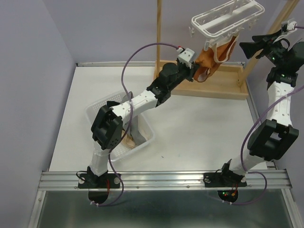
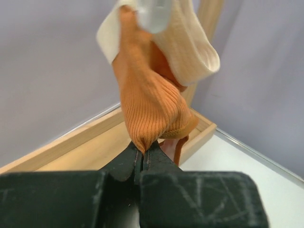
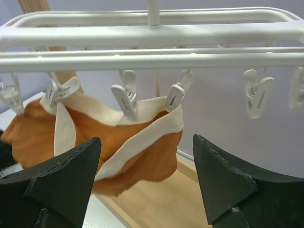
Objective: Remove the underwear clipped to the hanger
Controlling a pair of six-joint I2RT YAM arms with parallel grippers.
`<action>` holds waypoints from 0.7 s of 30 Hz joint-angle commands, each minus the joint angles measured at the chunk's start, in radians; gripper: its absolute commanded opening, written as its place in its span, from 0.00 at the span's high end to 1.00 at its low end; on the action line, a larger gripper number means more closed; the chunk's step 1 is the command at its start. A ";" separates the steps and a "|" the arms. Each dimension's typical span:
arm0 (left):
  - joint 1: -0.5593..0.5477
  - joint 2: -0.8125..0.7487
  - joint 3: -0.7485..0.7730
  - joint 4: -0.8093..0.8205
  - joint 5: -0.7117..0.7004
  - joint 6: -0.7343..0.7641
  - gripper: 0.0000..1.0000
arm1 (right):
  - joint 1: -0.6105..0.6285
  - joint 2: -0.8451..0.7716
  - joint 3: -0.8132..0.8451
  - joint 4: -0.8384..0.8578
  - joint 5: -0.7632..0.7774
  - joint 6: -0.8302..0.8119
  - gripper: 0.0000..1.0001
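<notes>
Top external view shows the white counter (image 1: 199, 128), the biggest thing here. At its far side is the wooden stand (image 1: 223, 88), and the white hanger (image 1: 228, 16) hangs high on it, tilted. The left arm (image 1: 123, 111) reaches over a white basket (image 1: 148, 137) toward the hanger. The right arm (image 1: 278, 104) is lifted up at the hanger's right side.

The underwear (image 1: 209, 59) is rust-orange with a cream band. It hangs under the hanger, held up by small clip pegs (image 3: 126, 97). In the right wrist view three pegs seem to bite the cream band.

The left jaws are shut tight on the bottom fold of the underwear. The right jaws are wide open and hold nothing. They point at the pegs from just below the hanger.

The underwear looks soft, light and floppy. I think it will stretch and not tear. The low fold is a good place to hold, away from the pegs. A pull down should pop the pegs off, but the hanger may swing.

There is open room below and in front. The stand's pole and raised edge are near, so the cloth could catch there.
</notes>
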 commanded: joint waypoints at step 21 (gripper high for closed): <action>0.134 -0.054 0.054 -0.018 0.073 -0.166 1.00 | 0.002 0.267 0.139 0.718 -0.262 0.235 0.17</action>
